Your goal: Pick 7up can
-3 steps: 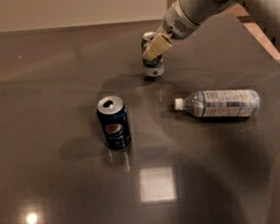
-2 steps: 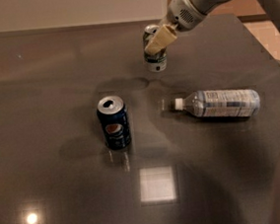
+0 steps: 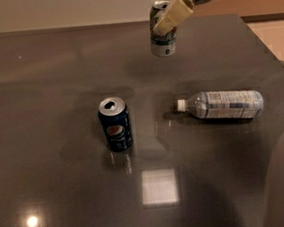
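Observation:
The 7up can [image 3: 163, 42] is whitish-silver with green lettering and a silver top. It hangs in the air above the far part of the table, upright and slightly tilted. My gripper [image 3: 169, 18] comes in from the upper right and is shut on the can's upper half. One beige finger [image 3: 174, 14] lies across the can's front; the other finger is hidden behind the can.
A dark blue Pepsi can [image 3: 115, 124] stands upright near the table's middle. A clear plastic water bottle [image 3: 221, 105] lies on its side to the right, cap pointing left. The dark glossy table [image 3: 45, 94] ends at the right edge, with a pale floor [image 3: 280, 37] beyond.
The gripper has lifted the 7up can off the table and carried it up and slightly right. The Pepsi can and the bottle have not moved.

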